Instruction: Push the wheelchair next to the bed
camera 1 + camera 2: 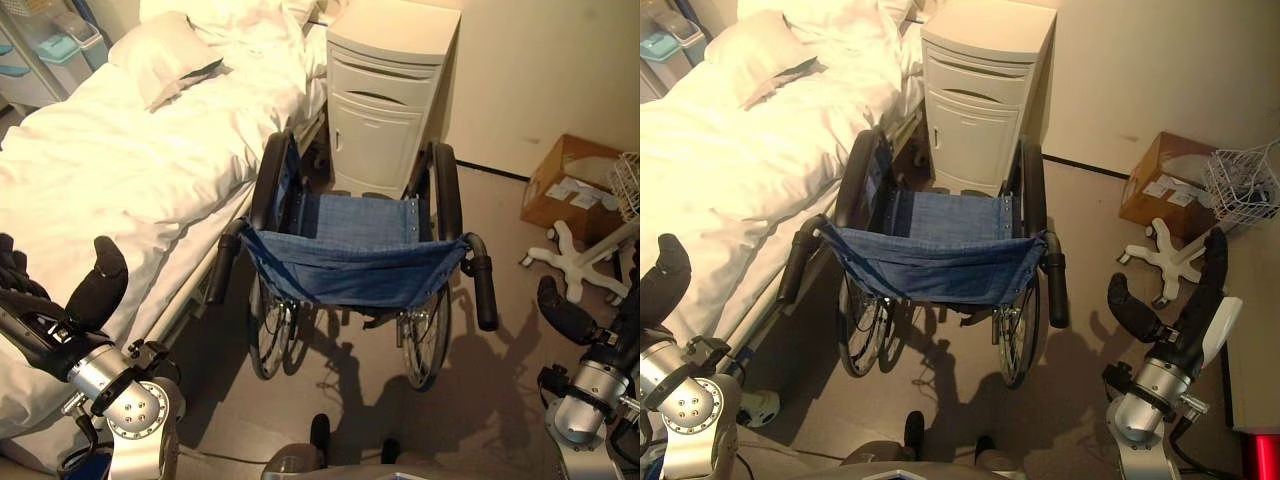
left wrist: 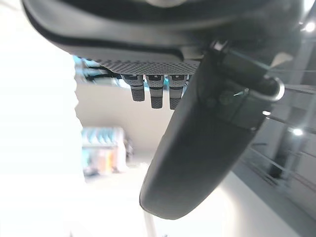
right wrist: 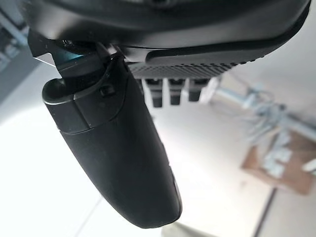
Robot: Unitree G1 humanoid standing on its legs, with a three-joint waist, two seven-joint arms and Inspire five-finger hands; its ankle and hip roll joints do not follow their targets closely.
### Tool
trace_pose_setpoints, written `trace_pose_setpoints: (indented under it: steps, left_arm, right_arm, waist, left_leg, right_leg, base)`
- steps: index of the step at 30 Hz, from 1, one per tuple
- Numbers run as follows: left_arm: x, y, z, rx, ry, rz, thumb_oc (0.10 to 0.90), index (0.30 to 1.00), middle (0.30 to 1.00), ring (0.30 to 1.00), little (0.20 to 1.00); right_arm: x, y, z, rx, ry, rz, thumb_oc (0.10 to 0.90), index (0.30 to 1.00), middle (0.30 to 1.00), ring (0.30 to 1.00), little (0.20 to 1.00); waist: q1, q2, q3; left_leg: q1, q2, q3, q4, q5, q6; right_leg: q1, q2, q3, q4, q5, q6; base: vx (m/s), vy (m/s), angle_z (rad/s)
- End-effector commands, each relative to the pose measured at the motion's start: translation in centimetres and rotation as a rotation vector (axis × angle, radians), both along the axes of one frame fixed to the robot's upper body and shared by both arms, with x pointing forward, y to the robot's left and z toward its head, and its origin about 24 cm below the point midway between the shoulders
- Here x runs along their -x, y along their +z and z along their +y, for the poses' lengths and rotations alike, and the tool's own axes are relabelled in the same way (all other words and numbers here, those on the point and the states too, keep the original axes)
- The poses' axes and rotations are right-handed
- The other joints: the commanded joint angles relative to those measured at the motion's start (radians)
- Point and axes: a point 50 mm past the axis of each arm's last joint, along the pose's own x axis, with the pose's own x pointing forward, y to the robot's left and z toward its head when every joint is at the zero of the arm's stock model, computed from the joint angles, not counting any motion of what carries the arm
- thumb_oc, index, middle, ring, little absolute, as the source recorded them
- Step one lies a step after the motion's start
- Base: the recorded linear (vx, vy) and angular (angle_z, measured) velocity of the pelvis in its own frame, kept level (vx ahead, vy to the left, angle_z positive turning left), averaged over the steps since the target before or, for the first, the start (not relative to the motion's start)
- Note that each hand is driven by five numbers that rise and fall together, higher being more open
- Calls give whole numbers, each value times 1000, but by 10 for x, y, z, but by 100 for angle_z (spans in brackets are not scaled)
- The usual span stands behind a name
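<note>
The left hand (image 1: pixel 60 300) is hanging open and holding nothing, over the edge of the bed (image 1: pixel 110 170). The right hand (image 1: pixel 1170 300) is also staying open and empty. Between the two hands, a little ahead of them, the wheelchair (image 1: pixel 350 255) is standing just beside the bed, its handles pointing back toward the hands. Ahead of it, a white cabinet (image 1: pixel 385 95) is standing close.

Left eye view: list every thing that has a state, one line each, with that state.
Blue fabric-seat wheelchair: unfolded, empty, beside the bed, both handles free.
White-sheeted bed: unoccupied, covers rumpled.
White bedside cabinet: door and drawer closed.
Brown cardboard box: open.
Left hand: open, holding nothing.
Right hand: open, holding nothing.
</note>
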Motion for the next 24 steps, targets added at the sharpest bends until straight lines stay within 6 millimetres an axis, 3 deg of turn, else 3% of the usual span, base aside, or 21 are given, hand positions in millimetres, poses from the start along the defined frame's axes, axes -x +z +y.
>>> trace_pose_setpoints:
  steps: [1, 5, 7, 15, 18, 24]
  left_arm:
    - [6, 5, 14, -125, 34, 26, 800, 900, 900, 900, 900]
    - [11, -34, 20, -92, 21, 214, 800, 900, 900, 900, 900]
    - [11, -44, 19, -96, -1, 272, 800, 900, 900, 900, 900]
    - [2, -107, 3, -87, -205, 601, 800, 900, 900, 900, 900]
    - [-4, -134, -12, -71, -336, 766, 800, 900, 900, 900, 900]
    - [-9, -158, -32, -91, -516, 923, 800, 900, 900, 900, 900]
  right_arm:
    - [-10, 7, -9, 12, -23, -54, 800, 900, 900, 900, 900]
    - [-2, -30, -10, -49, -38, 122, 800, 900, 900, 900, 900]
    - [-2, -40, -9, -63, -36, 169, 800, 900, 900, 900, 900]
    - [-5, -92, 4, -147, 58, 456, 800, 900, 900, 900, 900]
    - [-1, -118, 6, -194, 96, 607, 800, 900, 900, 900, 900]
    - [7, -146, 17, -288, 160, 778, 800, 900, 900, 900, 900]
  waist:
    - [2, 9, -45]
    - [7, 7, -41]
    - [8, 7, -39]
    - [15, 16, -32]
    - [23, 23, -32]
    - [30, 33, -34]
  left_leg:
    - [64, 23, -19, 5, -121, -25]
    - [67, 21, -19, 8, -122, -24]
    - [69, 21, -20, 8, -123, -23]
    - [73, 21, -21, 13, -127, -24]
    - [75, 22, -22, 16, -132, -24]
    - [77, 22, -26, 23, -135, -23]
  right_leg:
    - [-71, 9, -40, 109, 2, -14]
    - [-65, 9, -37, 104, 6, -17]
    - [-63, 9, -37, 103, 7, -18]
    - [-60, 11, -33, 109, 8, -20]
    - [-56, 9, -37, 110, 7, -21]
    - [-52, 7, -40, 116, 3, -22]
  base:
    - [0, 0, 0]
    - [0, 0, 0]
    - [0, 0, 0]
    - [0, 0, 0]
    - [0, 0, 0]
    - [0, 0, 0]
